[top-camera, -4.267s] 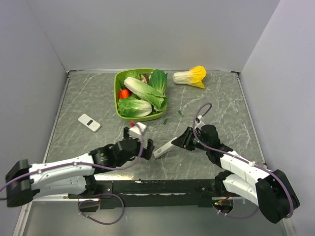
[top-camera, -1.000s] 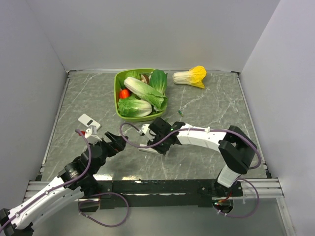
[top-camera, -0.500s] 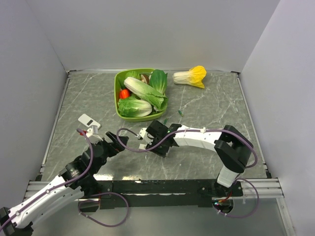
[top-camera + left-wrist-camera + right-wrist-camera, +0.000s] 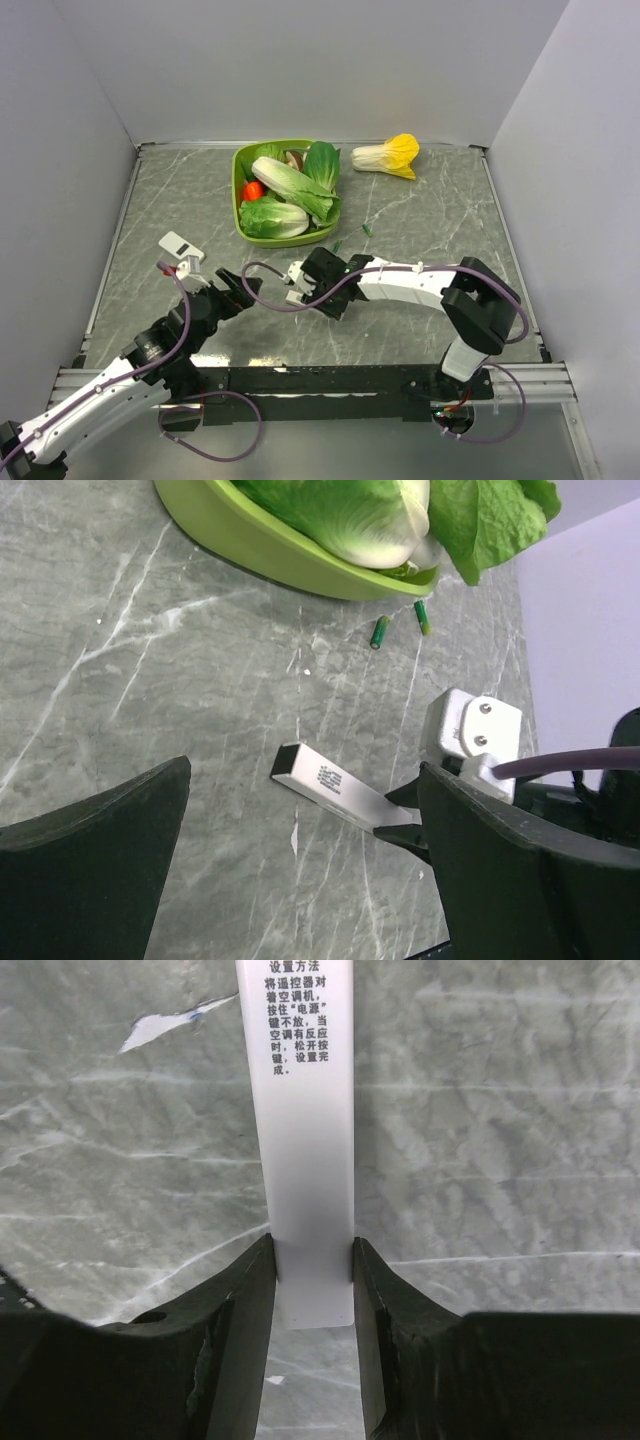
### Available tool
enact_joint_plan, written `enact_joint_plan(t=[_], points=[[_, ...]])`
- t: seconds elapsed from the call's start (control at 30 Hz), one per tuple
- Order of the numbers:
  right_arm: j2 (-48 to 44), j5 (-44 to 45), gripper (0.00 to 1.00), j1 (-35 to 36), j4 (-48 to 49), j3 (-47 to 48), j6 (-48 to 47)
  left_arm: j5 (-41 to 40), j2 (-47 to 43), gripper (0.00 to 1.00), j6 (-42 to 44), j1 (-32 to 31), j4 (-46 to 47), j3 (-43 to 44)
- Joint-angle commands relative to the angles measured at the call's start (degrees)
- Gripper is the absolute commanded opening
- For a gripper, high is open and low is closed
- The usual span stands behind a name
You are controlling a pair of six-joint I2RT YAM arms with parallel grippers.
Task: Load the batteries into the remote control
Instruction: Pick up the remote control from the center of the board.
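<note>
We have just narrowed our right gripper [image 4: 312,1260] onto the remote control [image 4: 305,1140], steadying it. Our left gripper [image 4: 300,780] gapes wide, empty; the batteries [image 4: 379,631] lie loose, unloaded.

A grey marbled table [image 4: 440,210] is enclosed by plain pale walls [image 4: 300,60]. Near the far edge, 1 green bowl [image 4: 290,240] is set and is filled with several leafy vegetables [image 4: 290,185], among which 1 small red item [image 4: 254,190] is lodged. To the bowl's right, apart from it, 1 yellow-tipped cabbage [image 4: 388,155] is laid on its side. Toward the left, 1 white rectangular remote control [image 4: 176,243] is laid flat.
</note>
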Motion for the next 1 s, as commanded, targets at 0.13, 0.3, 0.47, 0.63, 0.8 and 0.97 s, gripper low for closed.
enact_joint_plan(t=[0.13,0.3,0.47,0.63,0.8,0.97], points=[[-6.49,-5.12,0.04,0.16,5.10,-1.82,7.31,3.75,-1.29,0.99,-3.20,0.20,8.22,-4.60],[-9.21,-8.19,0.00,-0.37,11.49,-3.48,13.72,7.79,-4.89,1.00,-7.50,0.20,16.66,-12.15],[-15.09,-12.85,0.00,-0.81,20.56,-8.74,20.75,12.71,-8.41,0.99,-8.13,0.20,30.89,-21.20],[-21.34,-18.02,0.00,-1.69,30.04,-14.45,27.43,16.58,-13.33,0.99,-2.25,0.20,41.45,-24.47],[-29.16,-23.92,0.00,-2.48,37.44,-18.42,31.05,20.62,-17.12,0.99,2.68,0.20,46.11,-25.35],[-34.53,-27.53,0.00,-3.10,41.66,-20.71,32.72,25.19,-16.16,0.99,6.72,0.20,48.32,-23.95]])
